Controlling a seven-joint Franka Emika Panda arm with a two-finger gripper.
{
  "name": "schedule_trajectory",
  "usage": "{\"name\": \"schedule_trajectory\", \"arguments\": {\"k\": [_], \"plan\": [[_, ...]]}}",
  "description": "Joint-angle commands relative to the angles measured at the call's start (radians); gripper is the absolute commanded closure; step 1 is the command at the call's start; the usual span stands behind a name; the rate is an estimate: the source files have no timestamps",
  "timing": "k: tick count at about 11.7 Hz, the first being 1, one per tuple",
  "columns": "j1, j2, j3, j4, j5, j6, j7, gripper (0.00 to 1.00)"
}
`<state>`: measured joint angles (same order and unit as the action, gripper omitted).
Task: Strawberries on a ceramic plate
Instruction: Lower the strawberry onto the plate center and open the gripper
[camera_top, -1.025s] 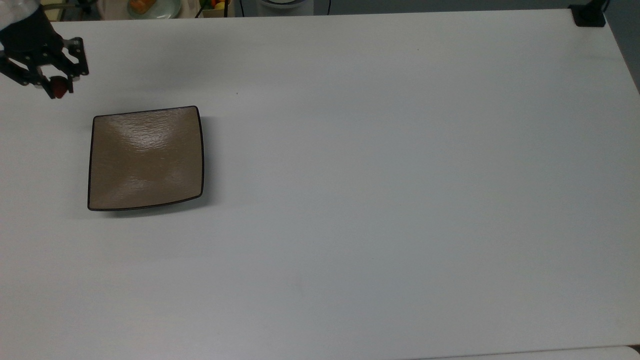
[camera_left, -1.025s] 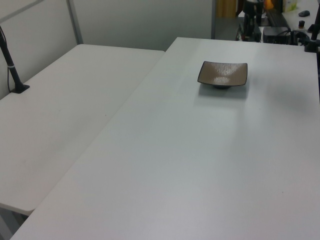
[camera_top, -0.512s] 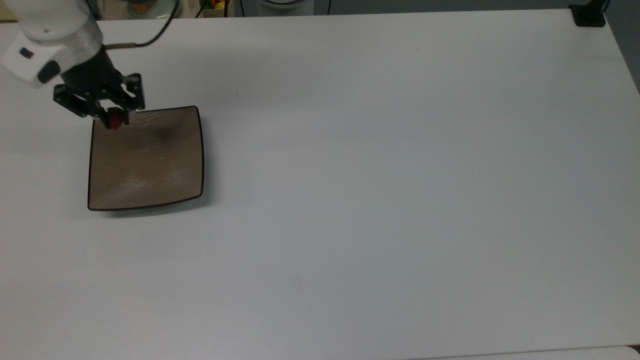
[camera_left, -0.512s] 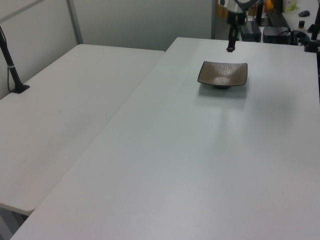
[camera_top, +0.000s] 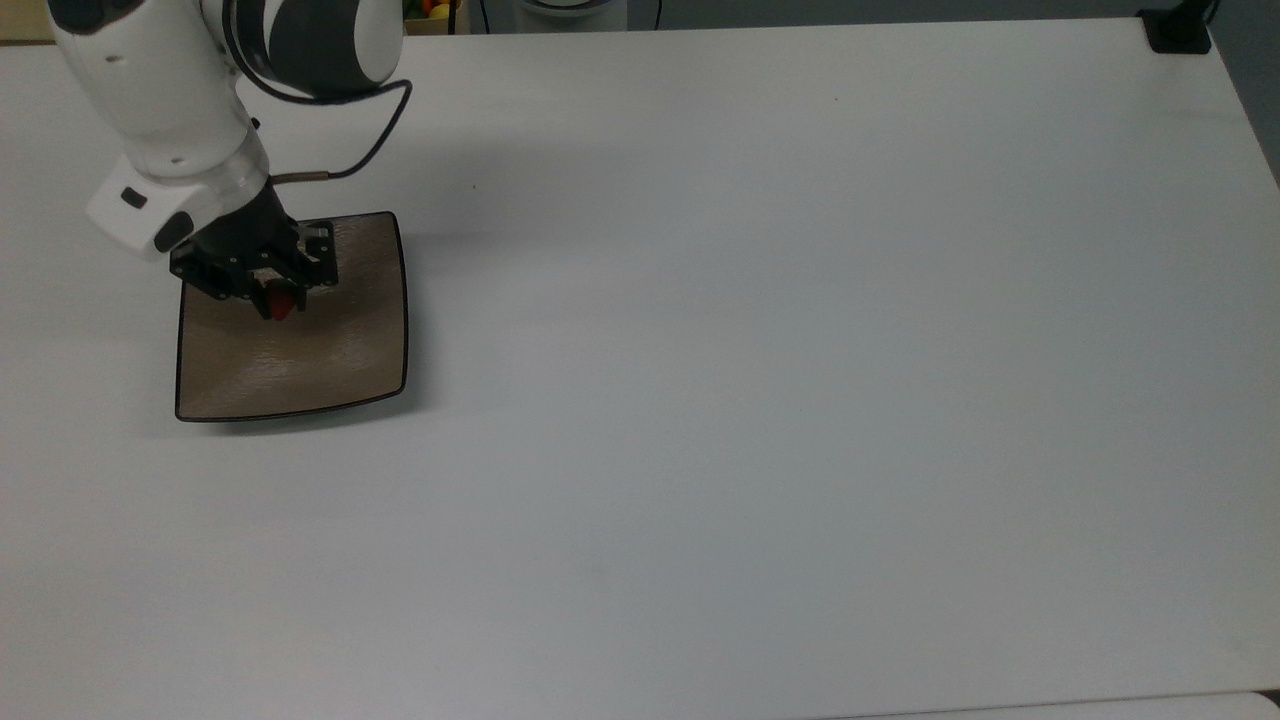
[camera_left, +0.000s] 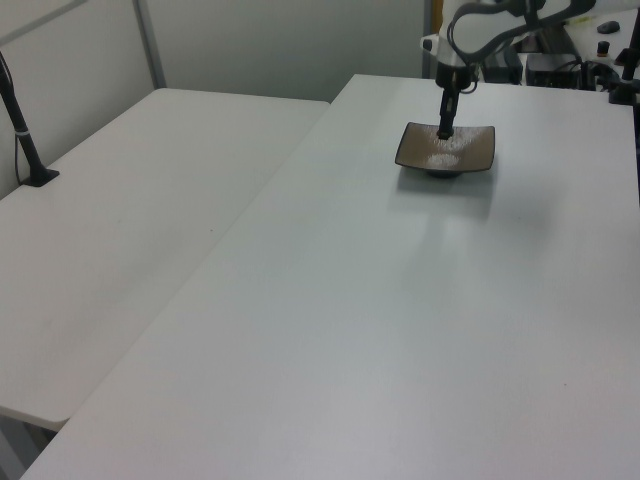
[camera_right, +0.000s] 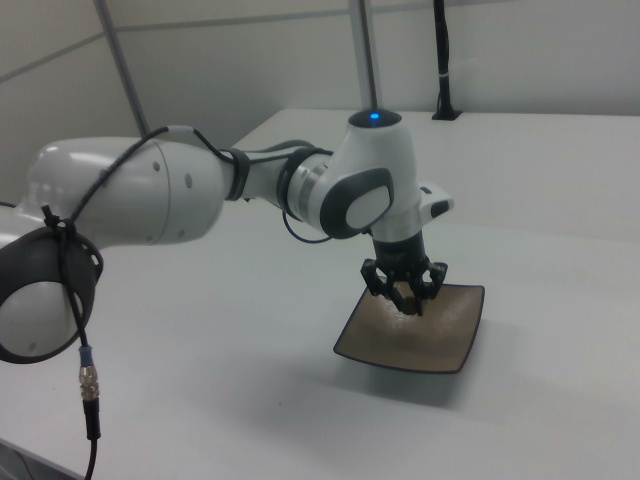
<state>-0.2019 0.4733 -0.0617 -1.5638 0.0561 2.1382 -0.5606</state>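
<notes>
Dark red on the strawberry (camera_top: 282, 303), pinched in a black pincer (camera_top: 268, 297). Glossy tan-brown across the ceramic plate (camera_top: 300, 355), faintly rippled, edged by a thin dark rim. Plain matte white over the bench (camera_top: 760, 350). White shells with grey joints on the arm (camera_right: 250, 190), a small blue light on top, black cable alongside.

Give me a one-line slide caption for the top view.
Gripper holds the strawberry over the plate on the table.
</notes>
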Motion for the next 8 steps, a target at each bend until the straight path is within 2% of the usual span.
{"name": "schedule_trajectory", "arguments": {"k": [1,3,4,5,6,8], "plan": [[0.021,0.013,-0.010,-0.057,-0.002,0.109,0.018,0.93],[0.025,0.025,-0.010,-0.076,-0.001,0.144,0.019,0.88],[0.027,0.027,-0.010,-0.078,-0.001,0.144,0.024,0.74],[0.027,0.027,-0.010,-0.078,-0.001,0.143,0.030,0.43],[0.027,0.025,-0.010,-0.078,-0.001,0.135,0.030,0.00],[0.029,0.004,-0.010,-0.076,0.001,0.124,0.045,0.00]]}}
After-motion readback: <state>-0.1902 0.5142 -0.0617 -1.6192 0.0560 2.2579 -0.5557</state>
